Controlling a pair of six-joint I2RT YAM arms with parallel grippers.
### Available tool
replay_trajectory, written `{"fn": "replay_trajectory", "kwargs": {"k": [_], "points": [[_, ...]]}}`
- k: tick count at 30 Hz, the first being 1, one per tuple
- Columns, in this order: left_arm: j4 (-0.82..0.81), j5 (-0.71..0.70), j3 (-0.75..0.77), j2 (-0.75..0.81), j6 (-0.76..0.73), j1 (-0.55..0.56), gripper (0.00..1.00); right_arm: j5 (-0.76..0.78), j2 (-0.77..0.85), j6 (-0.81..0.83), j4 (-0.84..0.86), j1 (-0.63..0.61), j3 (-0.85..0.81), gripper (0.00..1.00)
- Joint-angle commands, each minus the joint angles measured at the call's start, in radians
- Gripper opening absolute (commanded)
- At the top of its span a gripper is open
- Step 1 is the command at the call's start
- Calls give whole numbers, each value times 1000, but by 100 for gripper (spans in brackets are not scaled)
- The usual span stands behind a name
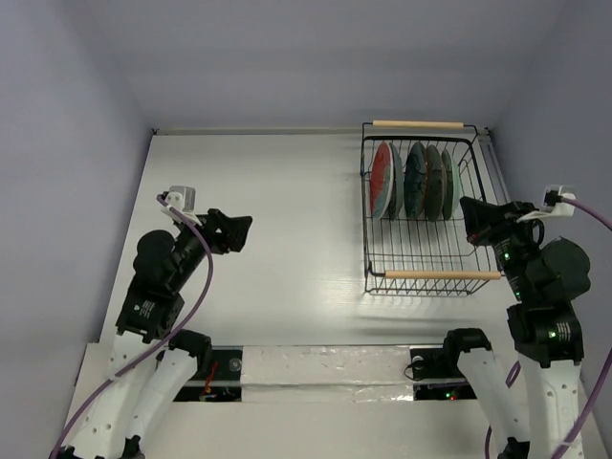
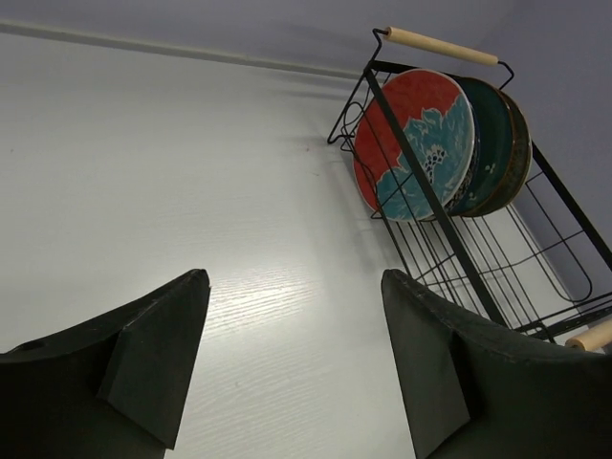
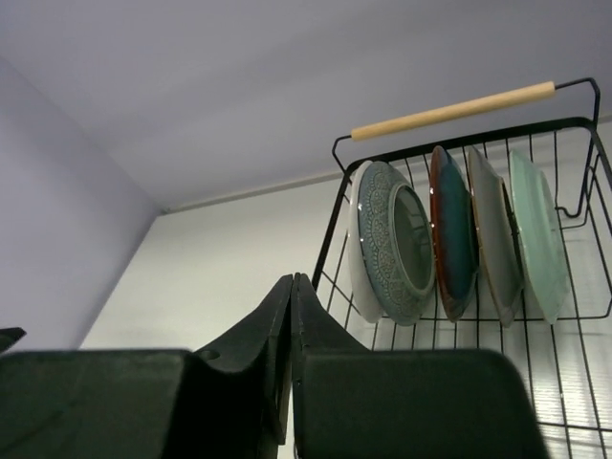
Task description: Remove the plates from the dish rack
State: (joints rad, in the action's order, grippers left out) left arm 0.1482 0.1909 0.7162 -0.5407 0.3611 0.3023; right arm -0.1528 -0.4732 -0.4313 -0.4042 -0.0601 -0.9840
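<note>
From above, we see the plates (image 1: 413,182) standing on edge at the far end of the dish rack (image 1: 421,251), on the table's (image 1: 268,220) right side, both arms clear of them. At the left wrist, the left gripper (image 2: 292,316) gapes wide and empty, facing the red plate (image 2: 402,110). At the right wrist, the right gripper (image 3: 292,287) is pressed closed on nothing, near the rack.

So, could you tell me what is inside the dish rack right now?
Six plates stand on edge in the far half of the dish rack; nothing shows in its near half. They overlap, hiding most faces.
</note>
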Motion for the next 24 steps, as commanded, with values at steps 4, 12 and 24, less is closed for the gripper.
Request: {"fn": "replay_trajectory", "kwargs": {"k": [4, 12, 24], "points": [[10, -11, 40, 36, -25, 6, 43, -59, -80, 28, -12, 5, -41, 0], [42, -45, 2, 39, -4, 6, 0, 94, -232, 6, 15, -199, -39, 0], [40, -64, -20, 58, 7, 6, 26, 559, -588, -26, -22, -474, -129, 22]]}}
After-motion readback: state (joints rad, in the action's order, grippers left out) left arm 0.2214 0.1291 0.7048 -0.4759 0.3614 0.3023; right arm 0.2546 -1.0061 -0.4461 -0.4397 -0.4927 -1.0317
